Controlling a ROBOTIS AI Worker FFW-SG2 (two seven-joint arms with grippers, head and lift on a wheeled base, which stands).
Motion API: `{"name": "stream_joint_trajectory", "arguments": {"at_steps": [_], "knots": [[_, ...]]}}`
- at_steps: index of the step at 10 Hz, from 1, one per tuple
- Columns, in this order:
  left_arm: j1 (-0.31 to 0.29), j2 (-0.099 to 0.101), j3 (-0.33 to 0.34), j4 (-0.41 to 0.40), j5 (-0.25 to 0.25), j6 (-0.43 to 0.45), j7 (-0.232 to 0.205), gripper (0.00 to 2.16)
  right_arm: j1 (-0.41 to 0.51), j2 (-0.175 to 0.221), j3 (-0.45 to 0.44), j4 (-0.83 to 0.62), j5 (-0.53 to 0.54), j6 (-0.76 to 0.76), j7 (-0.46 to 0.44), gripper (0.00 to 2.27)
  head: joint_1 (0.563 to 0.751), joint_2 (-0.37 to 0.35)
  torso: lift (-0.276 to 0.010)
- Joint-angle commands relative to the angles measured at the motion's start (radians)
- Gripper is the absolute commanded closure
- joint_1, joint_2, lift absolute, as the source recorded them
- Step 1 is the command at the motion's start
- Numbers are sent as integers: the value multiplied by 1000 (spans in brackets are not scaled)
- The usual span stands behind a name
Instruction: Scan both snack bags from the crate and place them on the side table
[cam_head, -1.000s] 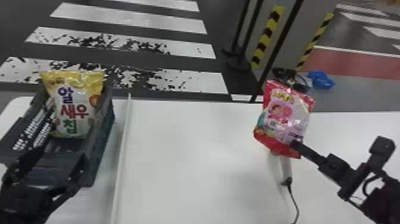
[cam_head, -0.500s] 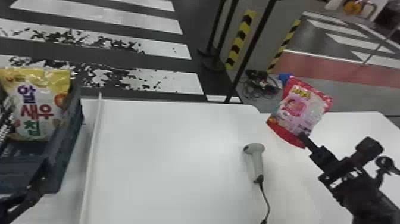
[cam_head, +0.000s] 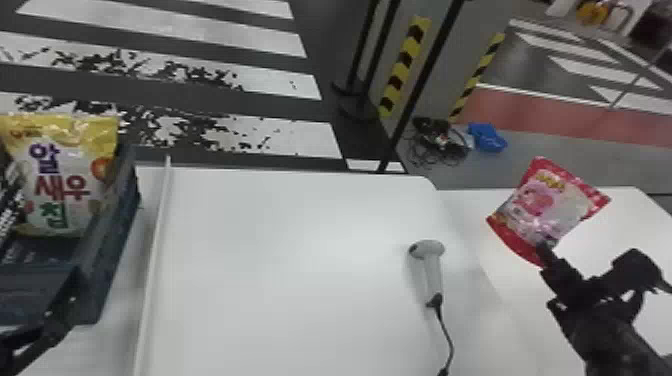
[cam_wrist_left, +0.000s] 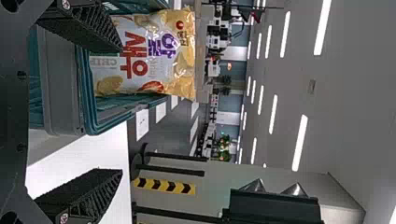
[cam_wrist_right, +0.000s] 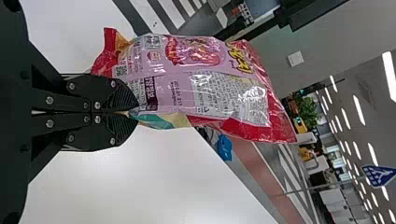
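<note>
Below your right gripper (cam_wrist_right: 135, 113), clamped on the red snack bag (cam_wrist_right: 187, 88), the side table (cam_head: 625, 222) has replaced the scanner (cam_head: 433, 270); prepare placement. Left gripper (cam_wrist_left: 122, 110) stands wide.

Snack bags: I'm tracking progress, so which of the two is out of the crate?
The red and pink bag, pinched in the right gripper. The yellow-topped bag differs: it stands in the crate.

The crate (cam_head: 111, 260) is cut off, its markings seemingly blurred.
</note>
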Motion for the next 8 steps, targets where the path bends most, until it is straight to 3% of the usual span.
{"name": "stream_joint_trajectory", "arguments": {"at_steps": [1,2,3,4,5,6,8], "knots": [[0,1,1,0,2,-2,0,80,-33,-28,6,113,21,-84,-30,2260,695,-350,-95],[-3,2,0,2,3,-2,0,80,-51,-48,14,187,32,-140,-56,2260,695,-350,-95],[-3,2,0,3,6,-12,0,80,-65,-63,21,244,38,-192,-56,2071,695,-350,-95],[-5,4,0,3,8,-12,-2,80,-65,-66,26,268,38,-238,-53,1440,695,-350,-95],[-5,4,0,3,8,-15,0,80,-65,-65,29,271,38,-244,-51,164,695,-350,-95],[-5,5,0,2,9,-15,0,80,-65,-65,32,271,36,-244,-53,-2,695,-350,-95],[-3,5,1,2,9,-15,0,80,-63,-63,35,270,28,-247,-55,56,695,-350,-95]]}}
